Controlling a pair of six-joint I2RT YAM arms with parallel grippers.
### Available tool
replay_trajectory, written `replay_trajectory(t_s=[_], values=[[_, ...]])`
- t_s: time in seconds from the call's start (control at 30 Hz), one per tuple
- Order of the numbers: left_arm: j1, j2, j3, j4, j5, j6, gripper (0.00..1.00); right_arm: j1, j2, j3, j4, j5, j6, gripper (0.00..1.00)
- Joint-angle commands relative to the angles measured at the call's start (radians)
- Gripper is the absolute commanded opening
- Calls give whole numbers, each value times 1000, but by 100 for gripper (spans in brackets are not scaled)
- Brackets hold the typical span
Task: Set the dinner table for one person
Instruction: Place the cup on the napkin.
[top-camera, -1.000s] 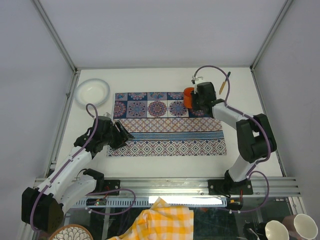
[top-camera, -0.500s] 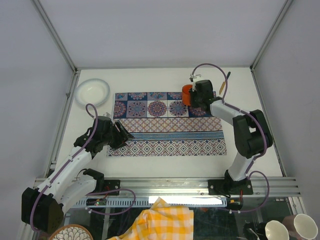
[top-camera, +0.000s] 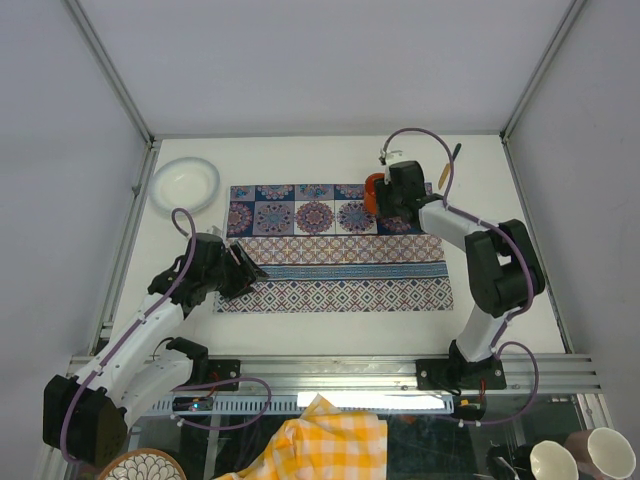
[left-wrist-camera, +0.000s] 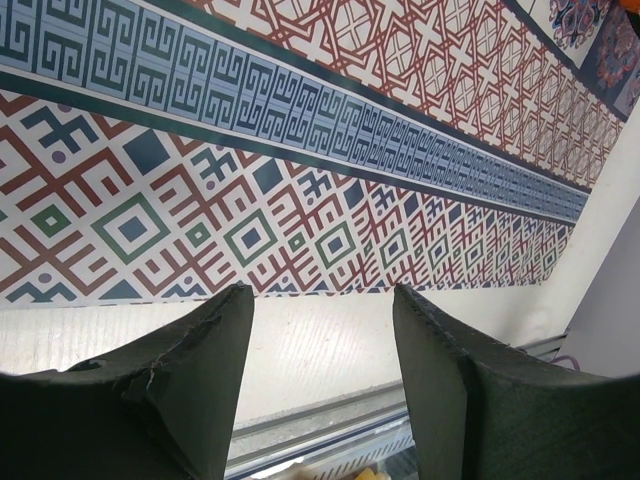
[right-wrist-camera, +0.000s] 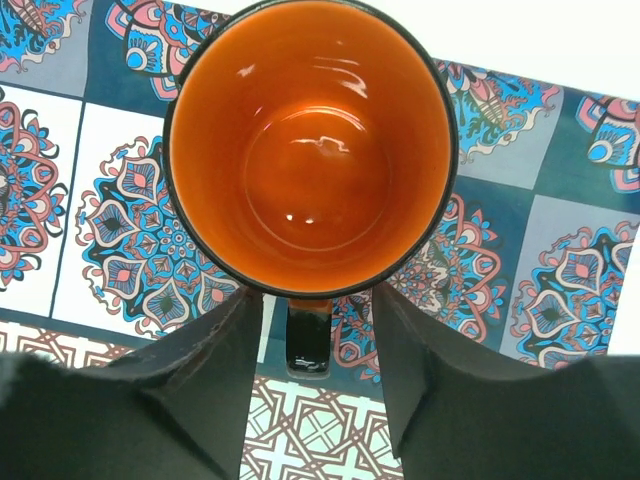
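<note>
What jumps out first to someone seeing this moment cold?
The blue-and-purple patterned cloth spread across the white table, then the orange mug standing on the cloth's far edge, toward the right. The right tool straddles the mug's handle, jaws apart; a white bowl sits far left.

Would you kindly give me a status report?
Left gripper open, empty, at cloth edge. Right gripper open, astride handle of mug. Mug upright on cloth, on table. Nothing blocking.

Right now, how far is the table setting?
Done: the patterned cloth lies on the table; the orange mug stands on its far right part. In hand: the right tool, open, straddles the mug's handle; the left tool, open, is by the cloth's near edge. To do: the white bowl sits off the cloth, far left.
</note>
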Motion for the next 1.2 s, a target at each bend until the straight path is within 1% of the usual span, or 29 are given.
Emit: replay_trajectory(t_s=[0.0, 0.17, 0.27, 0.4, 0.47, 0.5, 0.57, 0.63, 0.7, 0.73, 0.77, 0.83, 0.87, 1.0, 1.07, 1.17], values=[[-10, -6, -6, 37, 27, -8, 60, 5, -60, 13, 30, 45, 7, 53], [-9, -5, -2, 40, 29, -8, 60, 8, -111, 12, 12, 97, 2, 63], [-9, -8, -5, 40, 28, -8, 60, 17, -188, 6, -12, 179, -7, 69], [-10, -10, -10, 40, 24, -8, 59, 33, -319, -33, -18, 340, -28, 89], [-10, -19, -10, 40, 14, -9, 59, 34, -389, -47, -18, 392, -31, 98], [-9, -21, -7, 38, 6, -8, 60, 36, -420, -50, -18, 409, -30, 99], [-9, -12, 20, 13, -39, -9, 67, 36, -469, -48, -30, 411, -31, 100], [-10, 9, 72, -24, -122, -9, 78, 35, -500, -39, -50, 394, -30, 100], [-9, 29, 129, -47, -232, -8, 91, 36, -521, -28, -71, 372, -24, 100], [-8, 39, 154, -52, -313, -8, 96, 36, -528, -25, -79, 363, -21, 100], [-9, 45, 174, -50, -371, -34, 98, 37, -535, -25, -87, 352, -17, 100], [-6, 54, 195, -9, -480, -65, 98, 37, -543, -25, -102, 328, -6, 99], [-6, 62, 203, 20, -527, -74, 95, 37, -547, -26, -110, 317, 2, 99], [15, 114, 228, 127, -650, -114, 90, 39, -562, -29, -150, 272, 32, 98], [54, 155, 237, 180, -659, -117, 89, 39, -577, -40, -161, 252, 42, 98], [146, 227, 249, 239, -611, -123, 85, 39, -605, -54, -174, 238, 52, 98]])
